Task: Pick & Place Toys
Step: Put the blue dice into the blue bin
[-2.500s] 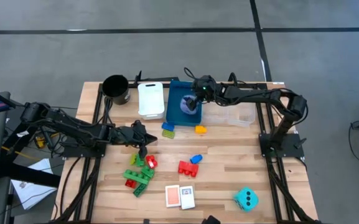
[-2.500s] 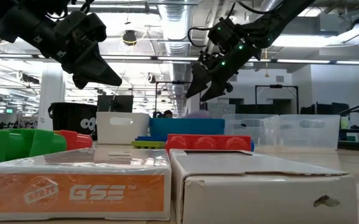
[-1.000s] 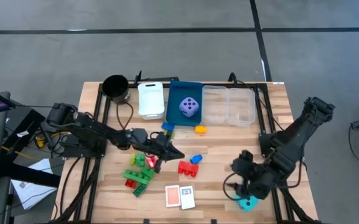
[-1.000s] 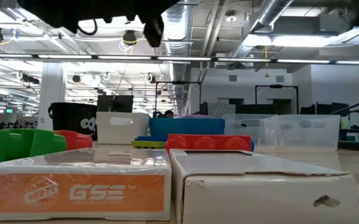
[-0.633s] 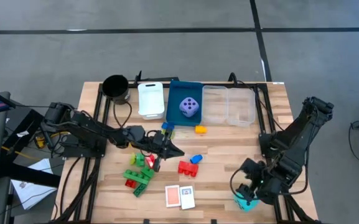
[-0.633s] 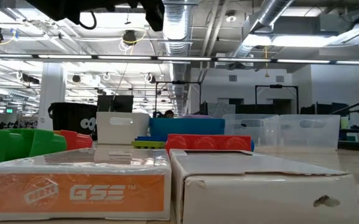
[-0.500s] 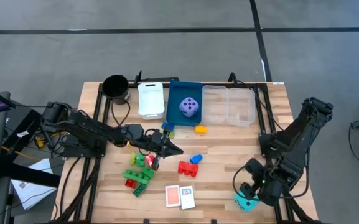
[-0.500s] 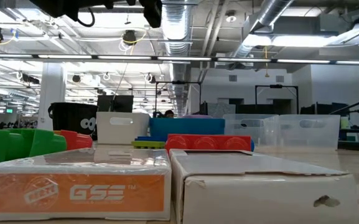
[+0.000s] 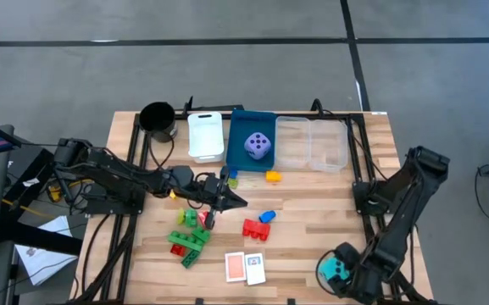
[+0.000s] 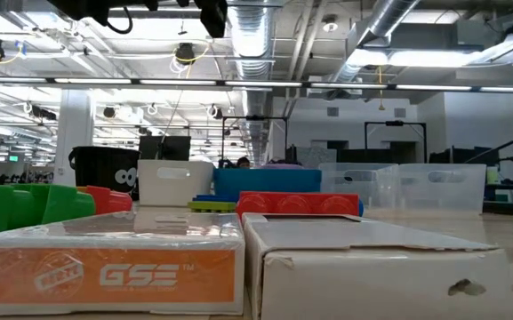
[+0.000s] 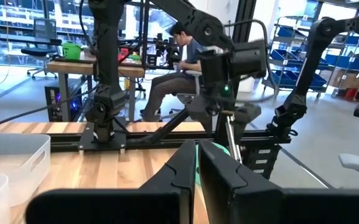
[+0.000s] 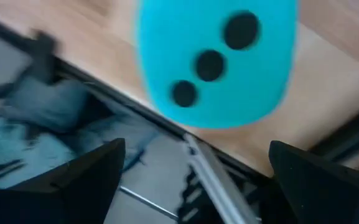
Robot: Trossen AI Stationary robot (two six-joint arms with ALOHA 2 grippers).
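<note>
Cyan die (image 12: pixel 215 59), three black dots up, below wide-apart right pincer (image 9: pixel 339 273) fingers

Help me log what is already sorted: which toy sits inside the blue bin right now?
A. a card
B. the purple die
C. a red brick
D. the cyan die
B: the high view shows the purple die lying inside the blue bin.
</note>
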